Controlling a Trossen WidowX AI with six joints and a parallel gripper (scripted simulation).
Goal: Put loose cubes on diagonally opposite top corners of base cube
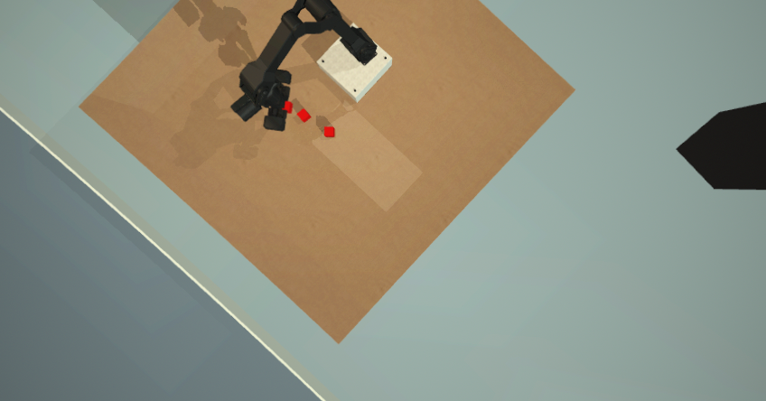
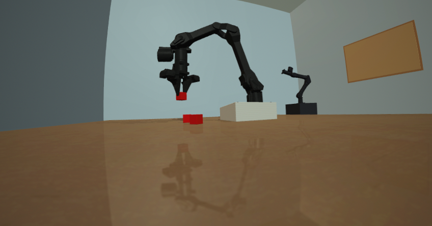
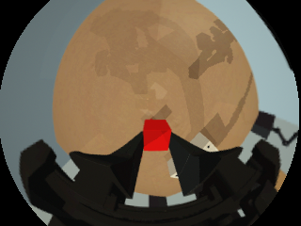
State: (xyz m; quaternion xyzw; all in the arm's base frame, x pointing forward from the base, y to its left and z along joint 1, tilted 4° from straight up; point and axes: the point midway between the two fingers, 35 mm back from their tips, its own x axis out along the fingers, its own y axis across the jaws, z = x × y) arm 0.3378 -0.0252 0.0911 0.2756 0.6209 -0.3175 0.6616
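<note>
My gripper (image 1: 286, 107) (image 2: 181, 93) (image 3: 156, 134) is shut on a red cube (image 1: 288, 107) (image 2: 181, 96) (image 3: 157, 137) and holds it in the air, well above the table. The held cube looks about level in the exterior view. A second red cube (image 1: 303, 115) (image 2: 186, 118) rests on the table nearest to the gripper. A third red cube (image 1: 329, 132) (image 2: 196, 119) rests on the table farther out, apart from the second. All three look alike; which one is the fixed base cube cannot be told by look. The two table cubes do not show in the wrist view.
The arm's white base block (image 1: 337, 64) (image 2: 255, 111) stands on the brown table (image 1: 343, 268) (image 2: 151, 163), behind and to the right of the cubes in the exterior view. Another black arm on a dark block (image 2: 307, 108) stands in the background.
</note>
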